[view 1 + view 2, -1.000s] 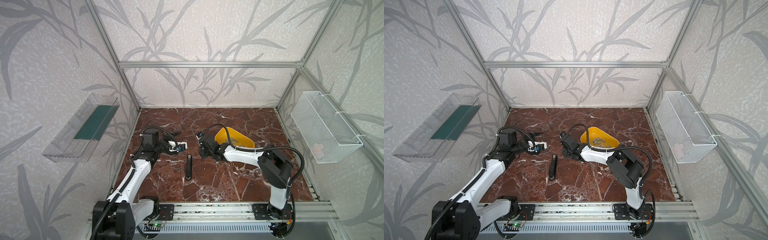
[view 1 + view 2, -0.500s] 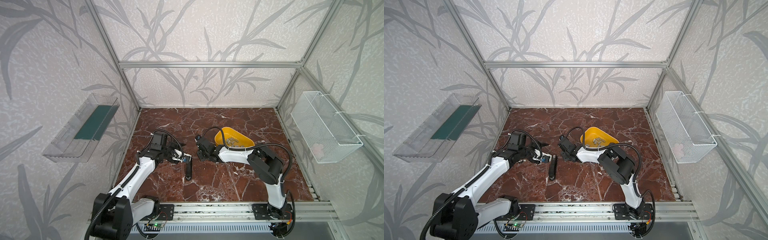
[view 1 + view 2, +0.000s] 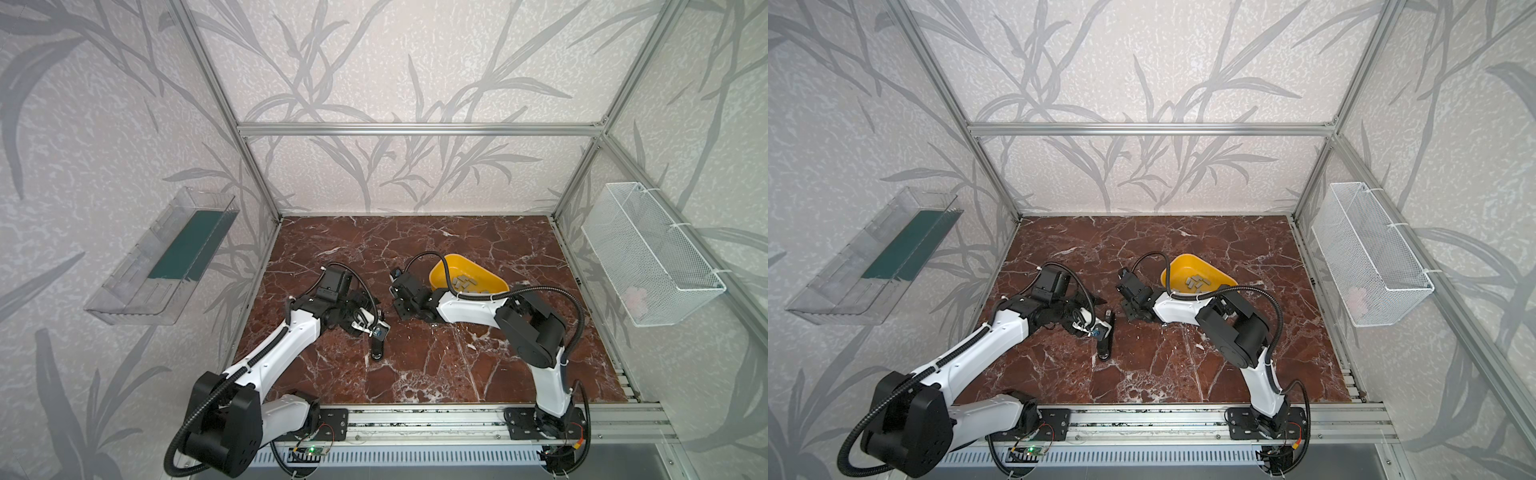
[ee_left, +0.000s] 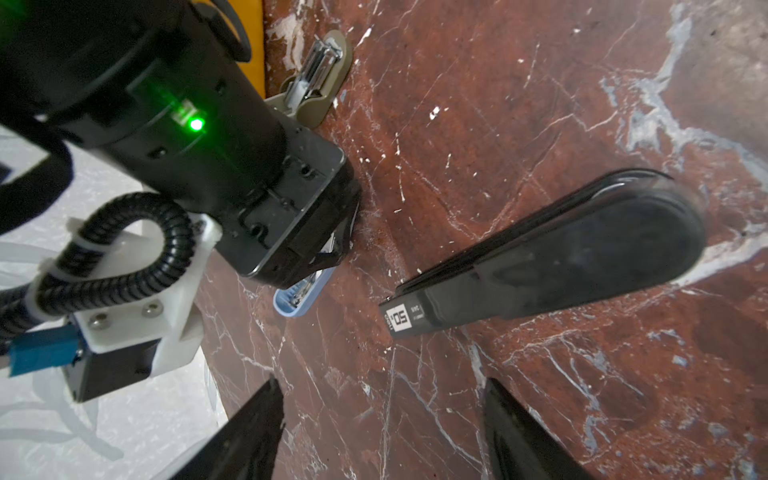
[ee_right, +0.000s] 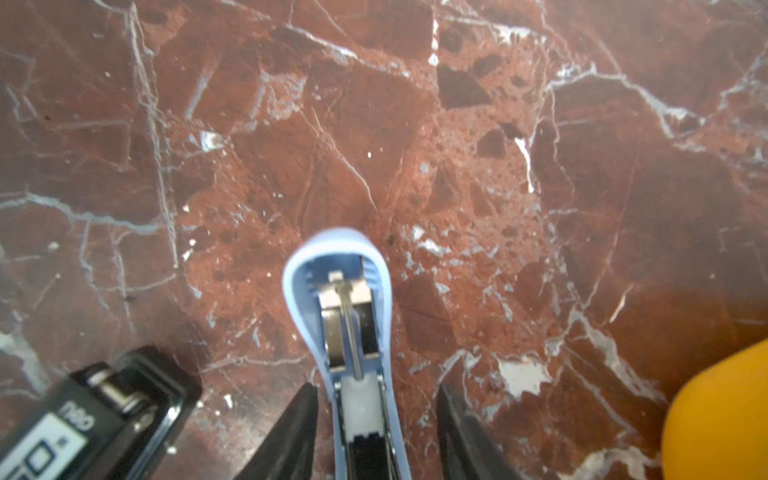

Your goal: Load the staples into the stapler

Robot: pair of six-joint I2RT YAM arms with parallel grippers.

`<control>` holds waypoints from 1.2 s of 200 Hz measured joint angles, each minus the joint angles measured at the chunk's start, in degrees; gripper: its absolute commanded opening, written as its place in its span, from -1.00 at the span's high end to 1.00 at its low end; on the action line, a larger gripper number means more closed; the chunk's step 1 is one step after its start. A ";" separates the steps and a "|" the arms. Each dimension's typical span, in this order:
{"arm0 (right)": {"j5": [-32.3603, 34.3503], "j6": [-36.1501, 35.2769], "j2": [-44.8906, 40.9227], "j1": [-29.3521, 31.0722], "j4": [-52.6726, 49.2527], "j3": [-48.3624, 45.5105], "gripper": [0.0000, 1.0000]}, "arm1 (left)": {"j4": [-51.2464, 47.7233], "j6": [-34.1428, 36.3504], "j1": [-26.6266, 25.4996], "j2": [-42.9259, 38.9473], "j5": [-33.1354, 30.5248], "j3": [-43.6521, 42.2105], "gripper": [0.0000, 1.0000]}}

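Red marble worktop (image 3: pixel 436 365) carries the staples (image 3: pixel 463 283) in a yellow tray (image 3: pixel 482 272), apart from the blue stapler (image 5: pixel 345 316). Right end effector (image 5: pixel 376 388) straddles that stapler, released, with a gap on one side. Left end effector (image 4: pixel 380 380) is spread wide beside a black stapler (image 4: pixel 561 257).

The number "50" is read on a white label (image 4: pixel 401 318) at the end of the black stapler (image 4: pixel 561 257); the small print beside it cannot be made out.
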 measured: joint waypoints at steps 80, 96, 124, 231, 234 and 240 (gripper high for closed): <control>1.77 0.15 -14.64 -0.20 4.28 -10.43 -0.19 | -2.51 1.07 -8.63 3.58 -6.62 0.33 -0.49; 2.10 0.31 -17.79 -0.55 6.25 -12.92 -0.19 | -2.78 0.96 -10.34 3.63 -7.06 0.39 -0.49; 2.25 0.79 -21.14 -1.14 8.52 -16.26 -0.19 | -3.30 0.74 -13.07 4.76 -8.22 0.42 -0.48; 1.55 1.62 -22.25 -1.97 12.17 -19.04 -0.19 | -5.27 -3.80 -17.64 8.26 -6.32 3.21 -0.14; 1.51 1.64 -22.32 -1.97 12.22 -19.04 -0.19 | -5.31 -3.93 -17.68 8.39 -6.34 3.23 -0.14; 1.44 1.66 -22.43 -1.97 12.28 -19.06 -0.19 | -5.46 -4.09 -17.77 8.68 -6.29 3.34 -0.15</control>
